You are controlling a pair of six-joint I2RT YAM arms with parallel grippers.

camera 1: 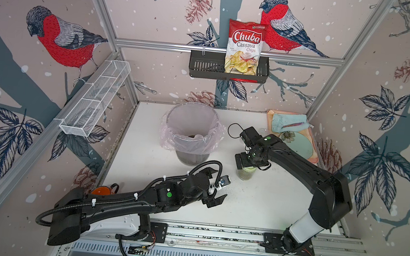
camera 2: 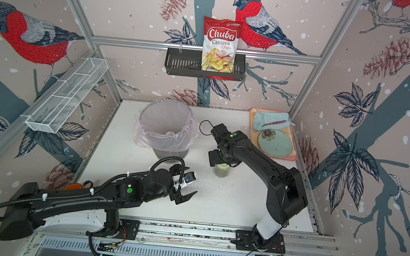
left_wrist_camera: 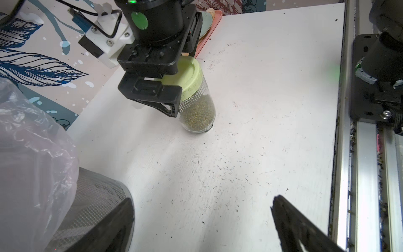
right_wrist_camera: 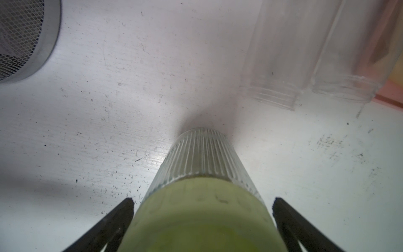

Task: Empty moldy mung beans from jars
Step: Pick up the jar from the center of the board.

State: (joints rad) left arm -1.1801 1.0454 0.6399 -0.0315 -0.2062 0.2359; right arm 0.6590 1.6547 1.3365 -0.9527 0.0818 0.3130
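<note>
Left wrist view: the ribbed clear glass jar with pale green lid point(left_wrist_camera: 197, 109) stands upright on the white tabletop point(left_wrist_camera: 272, 98), the right gripper point(right_wrist_camera: 202, 199) flanking its lid, jaws spread with gaps either side. A mesh bin lined with pinkish plastic bag point(left_wrist_camera: 93, 196) stands near, two empty clear jars point(right_wrist_camera: 272, 65) lie beyond, and the left gripper point(left_wrist_camera: 201, 200) hangs spread and empty. Olive-green mung beans point(left_wrist_camera: 197, 117) fill the jar's lower part.

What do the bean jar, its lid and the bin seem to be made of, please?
Jar: clear, probably glass; ribbed wall, glossy, beans visible through it.
Lid: pale green, matte, likely plastic or silicone.
Bin: grey metal-looking mesh, fine grid visible, lined with a thin translucent plastic bag.
</note>
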